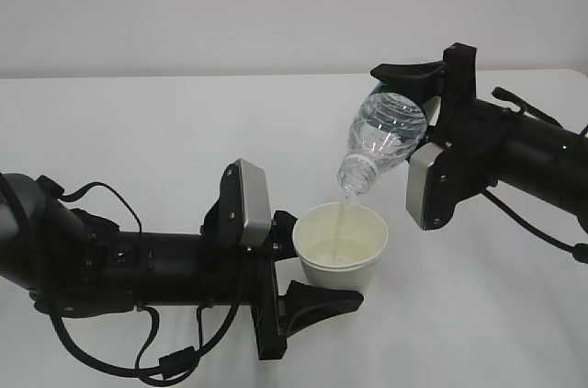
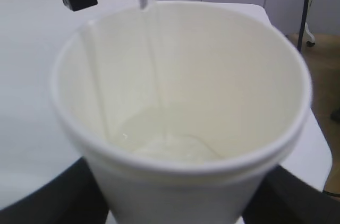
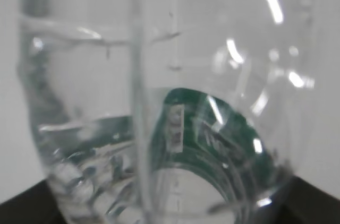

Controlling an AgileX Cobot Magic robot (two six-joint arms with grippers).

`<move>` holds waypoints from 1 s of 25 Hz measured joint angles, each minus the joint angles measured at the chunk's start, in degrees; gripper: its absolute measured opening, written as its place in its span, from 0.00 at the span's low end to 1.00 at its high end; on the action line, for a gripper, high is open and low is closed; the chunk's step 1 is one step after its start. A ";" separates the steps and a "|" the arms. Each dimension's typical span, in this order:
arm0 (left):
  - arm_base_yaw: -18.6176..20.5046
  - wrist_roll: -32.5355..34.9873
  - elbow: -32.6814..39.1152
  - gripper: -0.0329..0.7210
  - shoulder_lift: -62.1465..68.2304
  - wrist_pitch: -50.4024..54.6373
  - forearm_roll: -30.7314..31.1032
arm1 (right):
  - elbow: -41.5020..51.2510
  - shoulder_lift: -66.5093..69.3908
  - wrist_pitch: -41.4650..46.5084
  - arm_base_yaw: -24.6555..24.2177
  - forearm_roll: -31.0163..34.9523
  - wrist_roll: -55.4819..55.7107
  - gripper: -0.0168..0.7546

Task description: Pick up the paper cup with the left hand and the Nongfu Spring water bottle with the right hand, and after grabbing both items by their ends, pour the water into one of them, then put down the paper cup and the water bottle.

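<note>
Left gripper (image 1: 317,264) around paper cup (image 1: 340,245)

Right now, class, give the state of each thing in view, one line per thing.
paper cup: upright, part filled, held in the left claw.
Nongfu Spring water bottle: tipped mouth-down, uncapped, held in the right claw.
water: running in a thin stream into the cup.

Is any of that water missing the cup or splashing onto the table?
Nothing stands out. The water bottle, tilted mouth-down in the right hand, sends a thin stream of water straight into the paper cup, held upright by the left hand. The table around them shows no puddle or drops.
</note>
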 joint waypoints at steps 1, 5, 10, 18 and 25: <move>0.00 0.00 0.00 0.68 0.00 0.00 0.00 | 0.00 0.00 -0.08 0.00 0.00 0.00 0.66; 0.00 0.00 0.00 0.68 0.00 0.00 0.00 | 0.00 0.00 -0.14 0.00 0.00 -0.13 0.66; 0.00 0.00 0.00 0.68 0.00 0.00 0.65 | 0.00 0.00 -0.14 0.00 0.00 -0.13 0.66; 0.00 0.00 0.00 0.68 0.00 0.00 2.18 | 0.00 0.00 -0.14 0.00 0.00 -0.13 0.66; 0.00 0.23 0.00 0.68 0.00 0.00 2.30 | 0.00 0.00 -0.14 0.00 0.00 -0.13 0.66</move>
